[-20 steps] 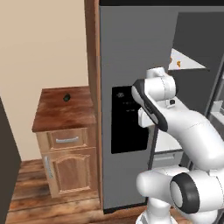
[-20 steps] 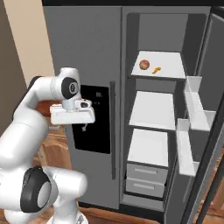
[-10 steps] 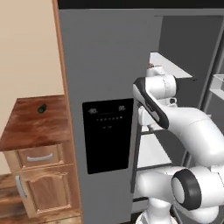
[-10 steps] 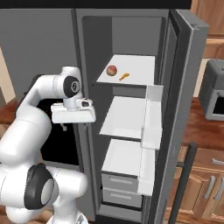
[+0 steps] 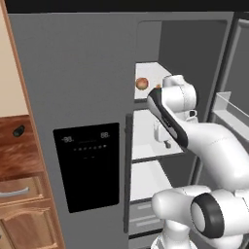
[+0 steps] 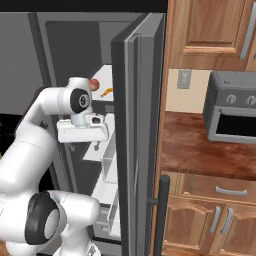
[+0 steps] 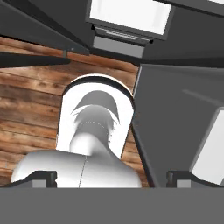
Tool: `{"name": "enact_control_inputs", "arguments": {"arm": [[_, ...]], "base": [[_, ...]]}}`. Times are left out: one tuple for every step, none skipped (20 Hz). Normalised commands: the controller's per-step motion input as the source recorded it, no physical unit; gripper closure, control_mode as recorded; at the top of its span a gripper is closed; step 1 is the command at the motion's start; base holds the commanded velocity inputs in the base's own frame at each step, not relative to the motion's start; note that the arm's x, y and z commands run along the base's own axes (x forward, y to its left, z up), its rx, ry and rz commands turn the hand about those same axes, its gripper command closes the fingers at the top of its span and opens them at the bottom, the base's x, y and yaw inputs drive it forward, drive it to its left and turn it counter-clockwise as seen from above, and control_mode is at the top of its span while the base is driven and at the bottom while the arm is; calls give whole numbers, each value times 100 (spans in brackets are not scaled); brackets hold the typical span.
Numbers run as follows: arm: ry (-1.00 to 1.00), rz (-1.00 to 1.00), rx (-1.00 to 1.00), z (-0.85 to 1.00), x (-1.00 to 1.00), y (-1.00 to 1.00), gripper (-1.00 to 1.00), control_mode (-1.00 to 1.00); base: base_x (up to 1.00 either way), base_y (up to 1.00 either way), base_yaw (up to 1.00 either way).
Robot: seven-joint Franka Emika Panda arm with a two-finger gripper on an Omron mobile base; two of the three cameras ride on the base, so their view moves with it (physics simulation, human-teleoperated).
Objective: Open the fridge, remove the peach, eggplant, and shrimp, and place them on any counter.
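Gripper point(image 6: 82, 146) wide open, empty, pointing down in front of the open fridge point(image 5: 87, 97). Peach point(image 5: 141, 83) and shrimp point(image 6: 107, 92) sit on the shelf above and behind it, so it must rise and reach in.

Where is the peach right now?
The peach sits on the upper white shelf inside the open fridge, left of the shrimp.

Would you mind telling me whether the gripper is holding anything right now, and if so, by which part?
Nothing is held. The gripper is open, its fingertips wide apart with the floor, the robot's base and parts of the fridge beyond them. The peach and shrimp lie on the fridge shelf.
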Motion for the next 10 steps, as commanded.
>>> {"name": "enact_control_inputs", "arguments": {"arm": [[0, 0, 0, 0, 0, 0, -100, 100], [0, 0, 0, 0, 0, 0, -100, 100], [0, 0, 0, 0, 0, 0, -100, 100], [0, 0, 0, 0, 0, 0, -100, 100], [0, 0, 0, 0, 0, 0, -100, 100], [-6, 0, 18, 23, 0, 0, -100, -100], [-13, 0, 18, 36, 0, 3, -100, -100], [-26, 0, 19, 65, -4, 0, -100, -100], [-41, 0, 20, 82, 0, 0, -100, -100], [-53, 0, 20, 93, -1, 0, -100, -100]], "base": [[34, -57, 0], [41, -46, 0], [38, -31, 0], [26, -5, 0], [11, 0, 0], [0, 0, 0], [0, 0, 0], [0, 0, 0], [0, 0, 0], [0, 0, 0]]}}
